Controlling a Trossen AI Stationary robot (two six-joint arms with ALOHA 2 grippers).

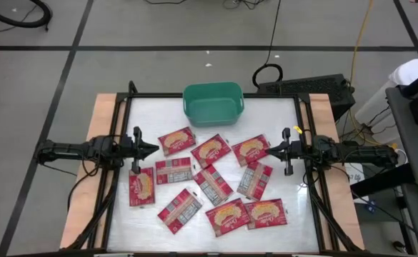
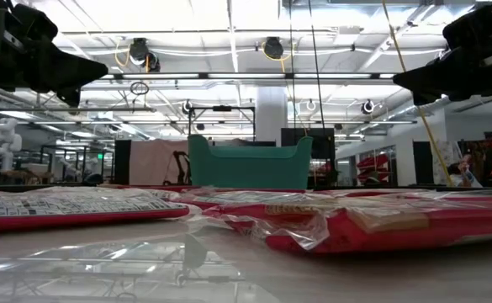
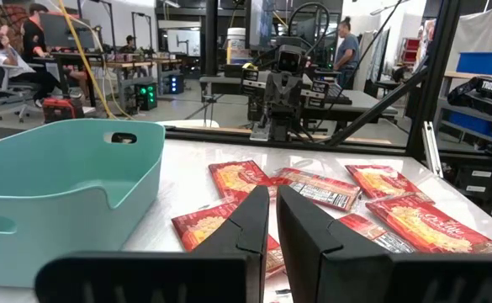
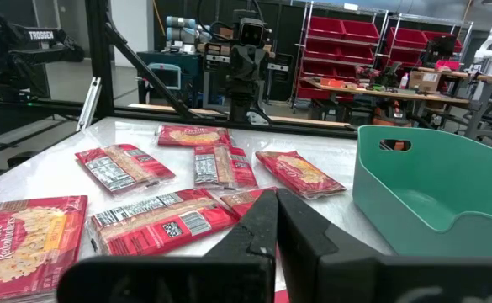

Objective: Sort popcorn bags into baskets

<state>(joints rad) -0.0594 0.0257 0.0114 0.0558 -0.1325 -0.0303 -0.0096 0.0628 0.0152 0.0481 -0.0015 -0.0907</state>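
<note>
From above: teal basket [image 1: 213,103] standing at the middle of the table's [image 1: 287,207] far edge, nothing visible inside. Ten red popcorn bags [image 1: 211,184] scattered flat across the table's centre and near half, some picture side up, some with the printed panel up, several overlapping at their corners. Left gripper [image 1: 153,148] hovering by the left edge, fingers nearly together, holding nothing. Right gripper [image 1: 269,150] hovering by the right edge, fingers together, holding nothing. Both pointing inward toward the bags.

At table height: basket [image 2: 249,162] upright at the far edge, bags [image 2: 372,220] lying flat in front, one panel side up on the near left. Both arms dark in the upper corners, above the table.

Left wrist: own gripper [image 3: 274,220] with a narrow slit between the fingers, clear of the bags [image 3: 313,187]; basket [image 3: 60,185] beside it; people at desks in the room behind.

Right wrist: own gripper [image 4: 276,219] closed, nothing between the fingers; bags [image 4: 166,215] ahead, basket [image 4: 435,181] alongside.
</note>
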